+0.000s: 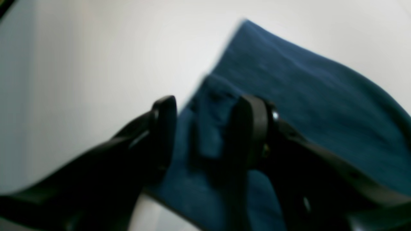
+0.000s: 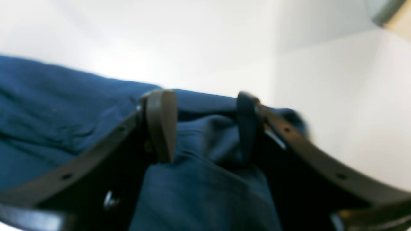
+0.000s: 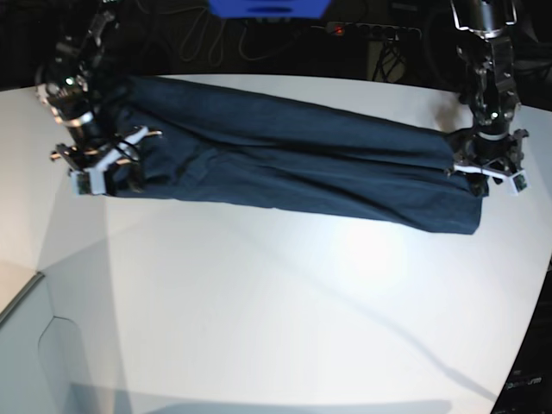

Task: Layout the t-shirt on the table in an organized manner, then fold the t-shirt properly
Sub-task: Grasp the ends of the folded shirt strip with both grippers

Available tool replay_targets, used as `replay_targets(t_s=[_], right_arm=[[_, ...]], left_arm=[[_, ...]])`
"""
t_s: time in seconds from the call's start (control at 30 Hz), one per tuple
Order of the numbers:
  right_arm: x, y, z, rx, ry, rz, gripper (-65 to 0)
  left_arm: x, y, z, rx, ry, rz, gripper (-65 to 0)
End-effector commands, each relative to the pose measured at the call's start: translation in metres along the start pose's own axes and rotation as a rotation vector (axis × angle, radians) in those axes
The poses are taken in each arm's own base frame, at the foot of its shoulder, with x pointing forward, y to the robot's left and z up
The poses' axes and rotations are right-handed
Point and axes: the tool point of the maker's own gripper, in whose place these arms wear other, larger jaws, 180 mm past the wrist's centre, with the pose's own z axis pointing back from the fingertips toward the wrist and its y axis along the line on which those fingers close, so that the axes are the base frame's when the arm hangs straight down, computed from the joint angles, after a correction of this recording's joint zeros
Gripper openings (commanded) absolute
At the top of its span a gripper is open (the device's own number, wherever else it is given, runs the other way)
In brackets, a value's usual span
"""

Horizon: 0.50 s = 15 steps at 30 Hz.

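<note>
The t-shirt (image 3: 285,168) lies folded in a long band across the far part of the counter (image 3: 285,310). The left gripper (image 1: 205,128) and right gripper (image 2: 205,126) sit at its opposite ends, fingers parted with cloth between them. Through the blur, neither seems to pinch it.

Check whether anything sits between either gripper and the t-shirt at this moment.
Nothing visible does. The left gripper and right gripper both stand open directly over the ends of the t-shirt, cloth showing between their jaws. The shirt lies as a long band on the table.
</note>
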Motion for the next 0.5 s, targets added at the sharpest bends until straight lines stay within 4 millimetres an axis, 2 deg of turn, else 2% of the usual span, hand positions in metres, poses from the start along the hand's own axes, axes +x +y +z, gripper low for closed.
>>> replay_targets(t_s=[0.0,0.13,0.27,0.4,0.47], right_arm=[[0.009,0.004,-0.005,0.018,-0.033,-0.01,-35.1],[-0.003,0.005,-0.025,0.041,0.0,-0.058,-35.1],[-0.037,-0.025,-0.031,-0.023,0.098,-0.08,-35.0],[-0.063,-0.073,-0.022,-0.119,0.156,-0.142,-34.8],[-0.073,-0.091,-0.016,-0.147,0.18,-0.148,-34.8]], left_arm=[[0.016,-0.001,-0.001,-0.008,-0.047,-0.003,-35.2],[0.016,-0.001,-0.001,-0.008,-0.047,-0.003,-35.2],[0.016,-0.001,-0.001,-0.008,-0.047,-0.003,-35.2],[0.016,-0.001,-0.001,-0.008,-0.047,-0.003,-35.2],[0.016,-0.001,-0.001,-0.008,-0.047,-0.003,-35.2]])
